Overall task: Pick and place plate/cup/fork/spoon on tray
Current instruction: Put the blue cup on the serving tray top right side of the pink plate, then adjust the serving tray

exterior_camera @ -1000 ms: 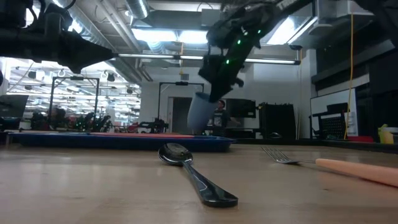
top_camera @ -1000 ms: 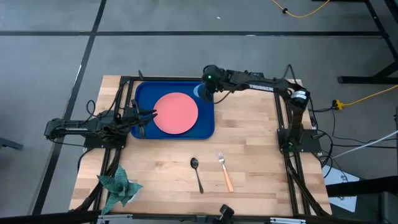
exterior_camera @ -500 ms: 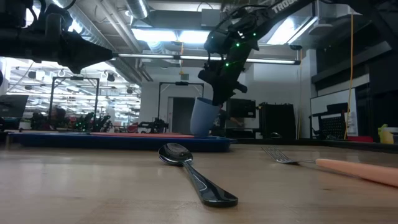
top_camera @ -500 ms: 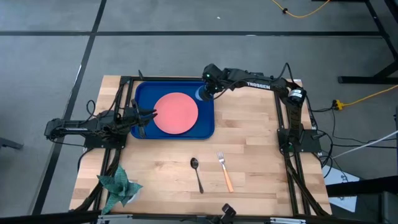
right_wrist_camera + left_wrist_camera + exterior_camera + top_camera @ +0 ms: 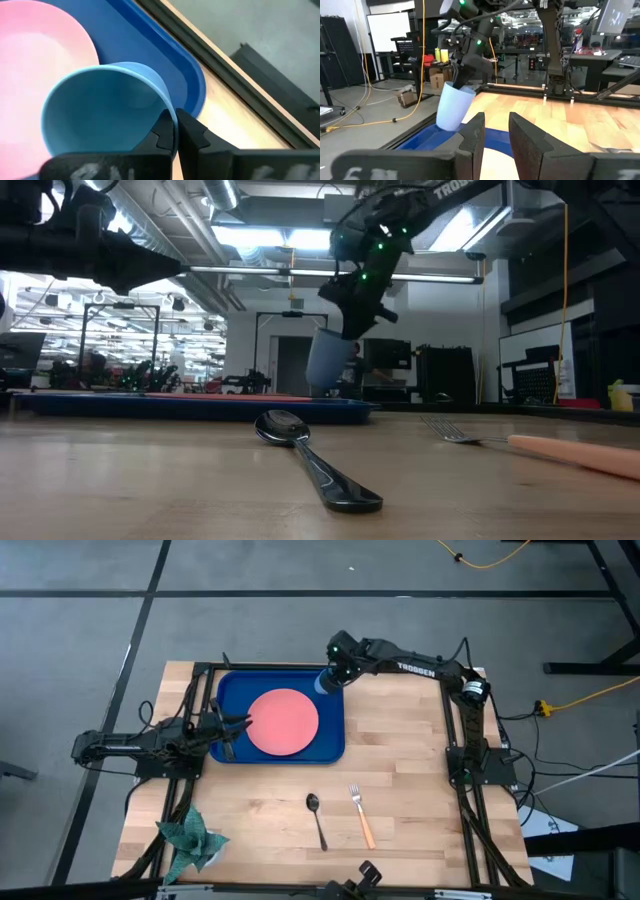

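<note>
The light-blue cup [image 5: 327, 684] is at the far right corner of the dark-blue tray [image 5: 228, 690], and my right gripper [image 5: 334, 668] is shut on it. It shows tilted in the low view [image 5: 328, 360] and in the left wrist view [image 5: 453, 106]. The salmon-pink plate [image 5: 283, 722] lies flat in the tray. The dark spoon [image 5: 316, 819] and the tan-handled fork [image 5: 361, 815] lie on the table near its front. My left gripper [image 5: 243, 725] is open and empty, level over the tray's left edge. My right gripper pinches the cup's rim wall [image 5: 169, 113], one finger inside the cup and one outside. The fingers come slanting down from the table's far right. The cup hangs tilted with its mouth up, its base [image 5: 445, 125] at the tray floor; whether it touches I cannot tell.
A teal folded thing [image 5: 190, 840] lies at the table's near left corner. Dark frame rails [image 5: 455, 740] run along the table's left and right sides. Bare wood [image 5: 400, 740] lies to the right of the tray.
My right gripper has carried the cup down over the tray's far right corner and a little toward the table's far edge. The cup, tilted half a second ago, still leans over.
</note>
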Controlling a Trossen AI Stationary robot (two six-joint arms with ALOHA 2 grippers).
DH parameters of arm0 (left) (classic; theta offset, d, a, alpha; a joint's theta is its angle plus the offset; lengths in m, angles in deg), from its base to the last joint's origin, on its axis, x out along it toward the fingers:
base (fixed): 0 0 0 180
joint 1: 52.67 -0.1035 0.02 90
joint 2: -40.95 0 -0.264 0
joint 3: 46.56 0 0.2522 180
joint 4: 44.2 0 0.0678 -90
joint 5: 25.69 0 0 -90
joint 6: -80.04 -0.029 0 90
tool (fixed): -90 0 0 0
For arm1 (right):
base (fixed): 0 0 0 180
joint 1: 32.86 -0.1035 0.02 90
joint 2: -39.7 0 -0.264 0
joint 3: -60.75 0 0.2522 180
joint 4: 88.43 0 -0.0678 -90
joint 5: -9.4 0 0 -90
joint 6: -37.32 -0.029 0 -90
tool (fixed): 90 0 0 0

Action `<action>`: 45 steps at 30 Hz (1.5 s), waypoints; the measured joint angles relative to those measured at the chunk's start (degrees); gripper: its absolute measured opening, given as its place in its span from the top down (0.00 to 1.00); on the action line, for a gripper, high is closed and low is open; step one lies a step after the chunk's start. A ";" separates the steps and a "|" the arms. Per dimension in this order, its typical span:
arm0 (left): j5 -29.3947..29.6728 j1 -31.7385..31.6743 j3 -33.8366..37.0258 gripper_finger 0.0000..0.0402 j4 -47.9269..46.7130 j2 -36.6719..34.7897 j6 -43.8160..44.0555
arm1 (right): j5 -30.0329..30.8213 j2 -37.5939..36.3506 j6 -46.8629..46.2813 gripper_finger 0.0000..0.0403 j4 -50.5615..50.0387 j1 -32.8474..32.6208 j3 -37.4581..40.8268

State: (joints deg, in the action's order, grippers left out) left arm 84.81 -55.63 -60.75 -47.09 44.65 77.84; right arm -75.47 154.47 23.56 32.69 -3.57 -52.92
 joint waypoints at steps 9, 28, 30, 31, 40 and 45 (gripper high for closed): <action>-0.02 0.00 0.00 0.80 0.90 0.00 -0.04 | -0.89 11.42 1.91 0.99 -18.49 0.09 -23.42; -0.68 0.00 0.00 0.80 0.74 0.00 0.55 | -2.33 19.93 3.78 0.88 -26.21 -0.18 -32.95; -0.68 0.00 -0.01 0.80 0.72 0.00 0.55 | -2.30 19.93 3.78 0.87 -24.87 -0.38 -32.93; -0.67 -0.02 -0.01 0.80 0.72 0.00 0.55 | -2.31 19.93 3.78 0.87 -24.13 -0.49 -32.93; -0.66 -0.02 0.00 0.80 0.72 0.00 0.55 | -2.31 19.90 3.91 0.87 -17.09 -1.84 -32.93; -0.66 -0.02 0.00 0.80 0.72 0.00 0.55 | -2.26 20.01 3.84 0.86 -17.33 -1.85 -32.93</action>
State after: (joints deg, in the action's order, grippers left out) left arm 84.15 -55.65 -60.75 -46.37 44.65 78.39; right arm -77.73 174.48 27.40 15.37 -5.42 -85.85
